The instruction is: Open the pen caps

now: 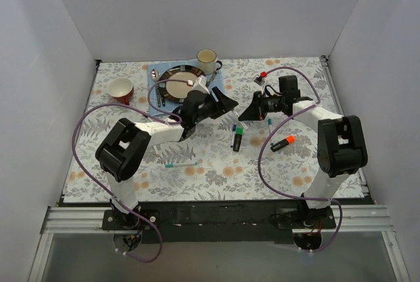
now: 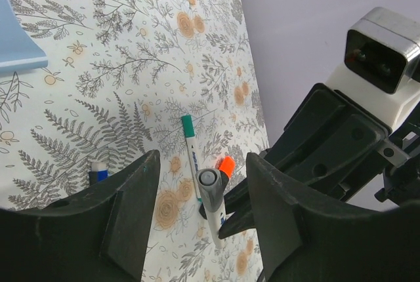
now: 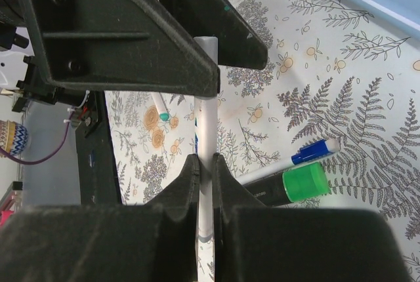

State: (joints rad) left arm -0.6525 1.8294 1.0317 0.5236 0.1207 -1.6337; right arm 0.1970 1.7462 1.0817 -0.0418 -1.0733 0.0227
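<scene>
Right claw (image 3: 205, 164) is clamped on the white barrel of a slim pen (image 3: 207, 118), holding it off the desk (image 1: 216, 170) between the two arms. Left claw (image 2: 203, 161) is apart, straddling the pen's free end with a gap on each side. To do this well I'd centre that end, pinch only the cap and not the barrel, then pull straight along the pen axis, since any off-axis pull likely twists it in the right grip. Pen has blue print, and its cap end (image 2: 209, 178) shows as a pale grey disc, colour can't tell.
</scene>
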